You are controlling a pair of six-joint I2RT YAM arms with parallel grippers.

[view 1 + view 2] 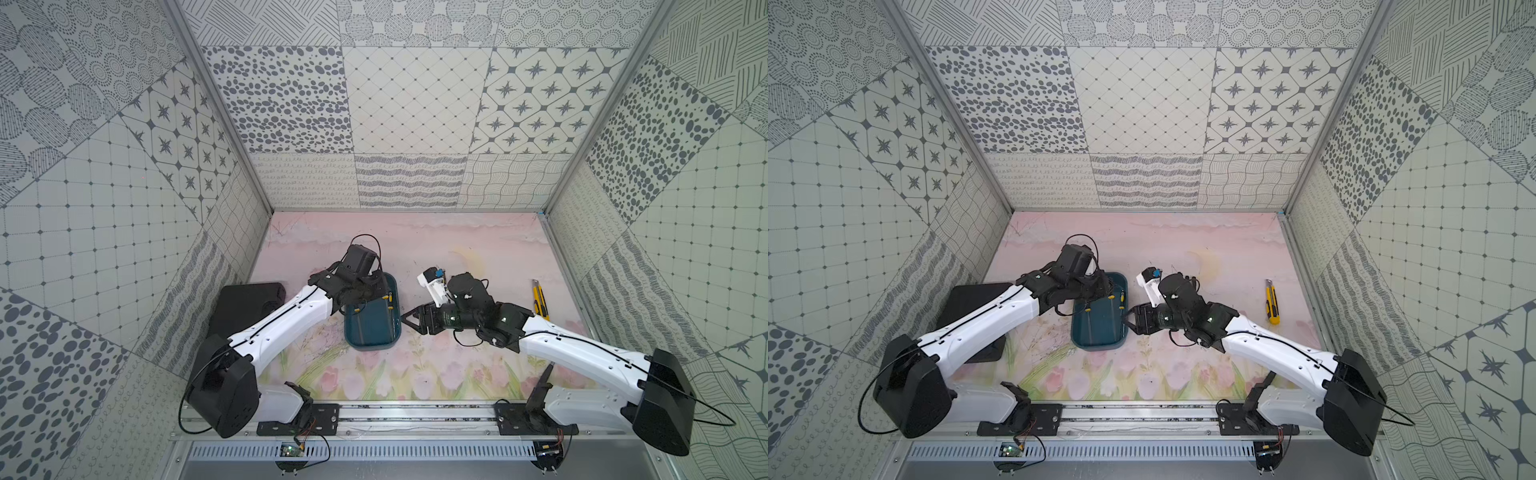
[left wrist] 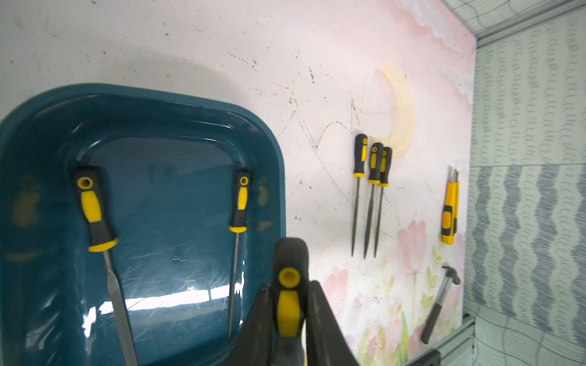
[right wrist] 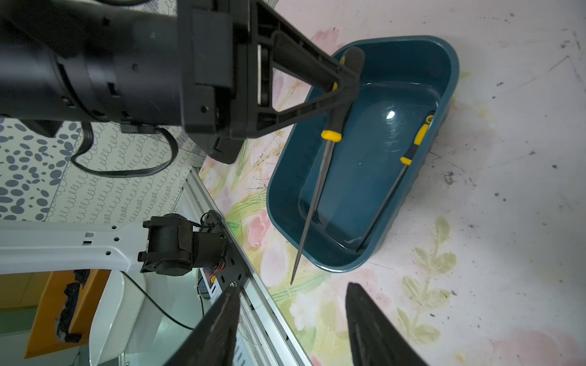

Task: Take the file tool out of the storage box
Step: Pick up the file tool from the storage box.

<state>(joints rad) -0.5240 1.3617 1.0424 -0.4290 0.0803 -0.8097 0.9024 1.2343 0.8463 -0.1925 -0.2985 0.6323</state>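
The left hand (image 3: 347,79) is clamped on the black-and-yellow handle of a file tool (image 3: 320,177), held slanting over the right side of the teal storage box (image 2: 277,158) with its tip past the rim. Two more files (image 2: 95,215) lie inside the box. The right hand (image 1: 409,320) hovers just right of the box, its jaws partly apart and empty. Three files (image 2: 371,177) and a utility knife (image 1: 539,301) lie on the tabletop (image 1: 415,249) farther right.

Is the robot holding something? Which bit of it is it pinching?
Yes. The left gripper is shut on a file, pinching its black-and-yellow handle; the thin blade hangs free. The right gripper holds nothing.
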